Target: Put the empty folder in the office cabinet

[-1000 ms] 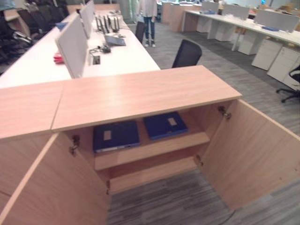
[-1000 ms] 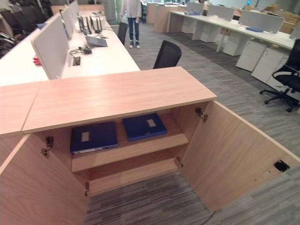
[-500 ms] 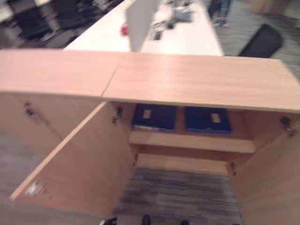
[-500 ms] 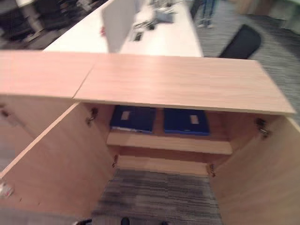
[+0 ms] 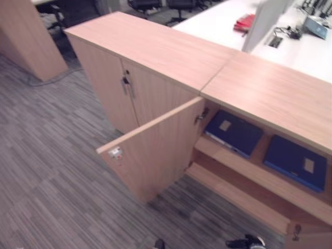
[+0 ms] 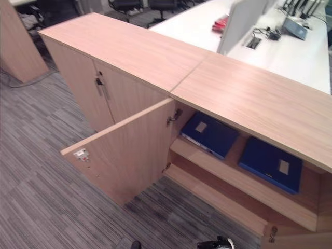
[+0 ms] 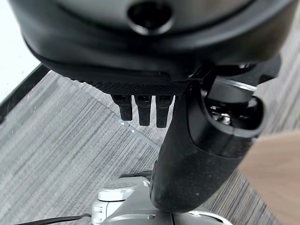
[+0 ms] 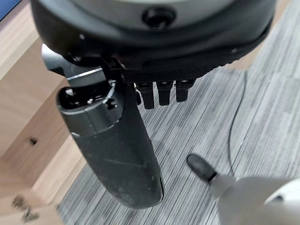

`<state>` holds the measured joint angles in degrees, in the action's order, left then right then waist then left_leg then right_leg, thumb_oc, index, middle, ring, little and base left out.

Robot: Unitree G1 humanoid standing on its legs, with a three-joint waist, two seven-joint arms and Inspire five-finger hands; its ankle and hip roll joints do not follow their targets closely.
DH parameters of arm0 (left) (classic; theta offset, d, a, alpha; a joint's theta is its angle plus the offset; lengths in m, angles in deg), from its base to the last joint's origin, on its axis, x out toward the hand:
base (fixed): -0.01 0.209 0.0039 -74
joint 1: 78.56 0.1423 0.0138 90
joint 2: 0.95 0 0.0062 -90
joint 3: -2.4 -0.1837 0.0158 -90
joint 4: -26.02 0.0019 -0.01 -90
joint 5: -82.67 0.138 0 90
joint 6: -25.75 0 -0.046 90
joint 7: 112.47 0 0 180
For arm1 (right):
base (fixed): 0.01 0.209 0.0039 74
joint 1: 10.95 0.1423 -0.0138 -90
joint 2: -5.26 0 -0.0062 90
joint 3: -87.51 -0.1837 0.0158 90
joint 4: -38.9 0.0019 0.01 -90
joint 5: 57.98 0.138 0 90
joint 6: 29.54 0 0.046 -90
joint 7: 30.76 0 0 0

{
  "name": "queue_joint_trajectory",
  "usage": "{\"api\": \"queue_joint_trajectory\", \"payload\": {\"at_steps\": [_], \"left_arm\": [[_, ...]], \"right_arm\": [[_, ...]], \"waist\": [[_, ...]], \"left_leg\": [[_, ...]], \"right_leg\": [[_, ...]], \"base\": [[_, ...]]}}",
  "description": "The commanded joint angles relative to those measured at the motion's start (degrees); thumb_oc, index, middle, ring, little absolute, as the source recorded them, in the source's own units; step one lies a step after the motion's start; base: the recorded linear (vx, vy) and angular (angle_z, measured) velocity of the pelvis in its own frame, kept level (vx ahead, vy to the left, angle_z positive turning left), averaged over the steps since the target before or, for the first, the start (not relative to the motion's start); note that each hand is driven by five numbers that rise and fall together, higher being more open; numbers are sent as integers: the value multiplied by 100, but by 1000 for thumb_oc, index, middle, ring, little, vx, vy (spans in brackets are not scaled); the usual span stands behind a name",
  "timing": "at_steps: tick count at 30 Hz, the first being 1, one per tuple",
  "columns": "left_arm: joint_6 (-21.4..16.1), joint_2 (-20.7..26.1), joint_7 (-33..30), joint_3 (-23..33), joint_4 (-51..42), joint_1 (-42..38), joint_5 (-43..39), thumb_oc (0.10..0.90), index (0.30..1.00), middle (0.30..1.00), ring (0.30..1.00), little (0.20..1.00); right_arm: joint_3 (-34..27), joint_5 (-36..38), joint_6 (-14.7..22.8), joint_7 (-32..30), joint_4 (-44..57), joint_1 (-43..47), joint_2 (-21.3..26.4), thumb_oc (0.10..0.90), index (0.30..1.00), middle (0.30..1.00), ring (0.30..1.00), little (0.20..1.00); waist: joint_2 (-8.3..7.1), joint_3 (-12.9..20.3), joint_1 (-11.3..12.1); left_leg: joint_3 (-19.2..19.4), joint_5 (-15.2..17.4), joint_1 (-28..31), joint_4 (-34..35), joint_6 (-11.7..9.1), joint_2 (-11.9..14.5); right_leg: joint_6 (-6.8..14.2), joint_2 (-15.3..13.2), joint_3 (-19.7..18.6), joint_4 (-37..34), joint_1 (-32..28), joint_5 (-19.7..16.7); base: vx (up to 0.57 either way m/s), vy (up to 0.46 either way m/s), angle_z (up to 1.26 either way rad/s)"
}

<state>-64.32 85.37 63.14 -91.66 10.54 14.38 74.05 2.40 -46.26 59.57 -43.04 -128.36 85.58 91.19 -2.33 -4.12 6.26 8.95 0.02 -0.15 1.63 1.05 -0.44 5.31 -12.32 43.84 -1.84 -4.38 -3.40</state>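
Observation:
The office cabinet [image 5: 270, 93] stands open, its left door [image 5: 155, 150] swung out over the carpet. Two dark blue folders lie flat side by side on its upper shelf: one [image 5: 234, 133] nearer the hinge and the other [image 5: 296, 162] further right. My left hand [image 7: 187, 154] hangs over the grey carpet in the left wrist view, fingers [image 7: 143, 110] straight, holding nothing. In the right wrist view my right hand [image 8: 112, 145] also hangs open and holds nothing, with light wood [image 8: 28, 93] close beside it.
To the left a second cabinet [image 5: 129, 46] of the same wood has its doors closed, with handles [image 5: 126, 85]. Behind lies a white desk [image 6: 290, 46] with a divider panel and a red thing [image 5: 244, 22]. A wooden panel [image 5: 26, 36] stands far left on striped carpet.
The whole picture has swung to the left, so the camera has moved. The folders lie on the shelf as before, and the closed neighbouring cabinet has come into view.

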Motion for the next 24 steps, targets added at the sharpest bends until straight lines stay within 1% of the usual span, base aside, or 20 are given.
{"api": "queue_joint_trajectory", "payload": {"at_steps": [1,4,5,6,7,8,10,11,12,13,16,17,18,19,21,22,24], "left_arm": [[-102,-108,56,157,192,-155,-62,800,900,900,900,900],[-150,94,-100,296,43,-180,3,800,900,900,900,900],[-149,95,-100,297,42,-180,3,800,900,900,900,900],[-231,302,-293,384,-212,-250,116,800,900,900,900,900],[-220,308,-297,386,-230,-241,121,800,900,900,900,900],[-268,557,-467,445,-749,-269,249,800,900,900,900,900],[-364,932,-602,483,-1591,-298,443,800,900,900,900,900],[-321,1158,-633,494,-2099,-272,613,800,900,900,900,900],[-307,1365,-658,491,-2418,-315,789,800,900,900,900,900],[-262,1663,-615,478,-3085,-342,1084,800,900,900,900,900],[-224,1772,-552,503,-3466,-348,1147,800,900,900,900,900],[-215,1845,-525,520,-3678,-368,1190,800,900,900,900,900],[-261,1910,-481,492,-4146,-486,1259,800,900,900,900,900],[-257,1911,-480,494,-4152,-482,1260,800,900,900,900,900],[-340,1883,-423,397,-4522,-695,1283,800,900,900,900,900],[-335,1883,-421,395,-4527,-697,1284,800,900,900,900,900],[-354,1764,-416,235,-4645,-1007,1261,800,900,900,900,900]], "right_arm": [[-51,-27,8,-77,-287,0,276,800,900,900,900,900],[-134,-17,9,-99,-291,-29,310,800,900,900,900,900],[-134,-17,9,-99,-290,-29,309,800,900,900,900,900],[-180,-33,14,-116,-287,-78,328,800,900,900,900,900],[-182,-35,13,-117,-285,-79,320,800,900,900,900,900],[-224,-58,9,-132,-279,-114,325,800,900,900,900,900],[-258,-73,18,-131,-244,-166,333,800,900,900,900,900],[-256,-92,13,-118,-215,-201,301,800,900,900,900,900],[-256,-114,2,-91,-191,-228,305,800,900,900,900,900],[-248,-188,-30,-30,-161,-277,274,800,900,900,900,900],[-253,-232,-55,8,-158,-308,260,800,900,900,900,900],[-251,-267,-75,46,-166,-322,260,800,900,900,900,900],[-234,-328,-103,95,-184,-330,250,800,900,900,900,900],[-234,-329,-103,95,-184,-330,249,800,900,900,900,900],[-178,-415,-125,156,-198,-353,220,800,900,900,900,900],[-183,-418,-127,157,-197,-352,220,800,900,900,900,900],[-111,-480,-143,203,-205,-362,199,800,900,900,900,900]], "waist": [[109,188,24],[149,193,48],[148,193,48],[179,187,64],[171,181,65],[180,172,67],[187,157,50],[156,145,40],[148,146,15],[110,139,-10],[85,140,-23],[71,147,-34],[43,159,-64],[43,157,-63],[0,205,-146],[0,200,-136],[-39,253,-220]], "left_leg": [[10,439,542,282,-537,452],[-77,447,496,307,-473,323],[-77,446,496,307,-472,321],[-102,470,502,314,-423,232],[-100,471,509,314,-415,223],[-112,486,527,318,-373,149],[-101,503,547,321,-336,86],[-77,514,569,323,-314,54],[-54,525,583,325,-299,43],[-6,546,618,326,-275,18],[21,560,640,328,-259,7],[29,572,656,328,-248,0],[66,589,686,330,-237,-12],[69,589,688,330,-237,-12],[115,616,737,333,-217,-19],[121,618,741,333,-216,-20],[170,645,793,335,-205,-16]], "right_leg": [[154,218,-204,-245,439,-77],[262,78,-240,-253,506,-239],[264,77,-240,-253,506,-240],[328,-11,-278,-255,510,-316],[336,-20,-281,-256,505,-324],[390,-89,-325,-256,505,-390],[445,-146,-382,-257,509,-450],[481,-174,-424,-258,507,-493],[511,-196,-455,-258,514,-529],[560,-224,-504,-258,513,-576],[584,-238,-545,-260,512,-599],[590,-240,-580,-261,514,-610],[611,-248,-631,-262,504,-631],[612,-248,-634,-261,503,-631],[633,-258,-697,-263,494,-657],[634,-258,-704,-262,494,-659],[647,-261,-757,-265,473,-673]], "base": [[-82,154,14],[-66,141,10],[-52,145,1],[-33,94,3],[-62,162,4],[-37,104,4],[-36,93,2],[-28,48,0],[-32,40,-4],[-20,25,-12],[-19,7,-22],[-6,-7,-21],[-6,-9,-16],[-6,-20,-16],[2,-18,-13],[8,-22,-28],[8,-30,-23]]}}
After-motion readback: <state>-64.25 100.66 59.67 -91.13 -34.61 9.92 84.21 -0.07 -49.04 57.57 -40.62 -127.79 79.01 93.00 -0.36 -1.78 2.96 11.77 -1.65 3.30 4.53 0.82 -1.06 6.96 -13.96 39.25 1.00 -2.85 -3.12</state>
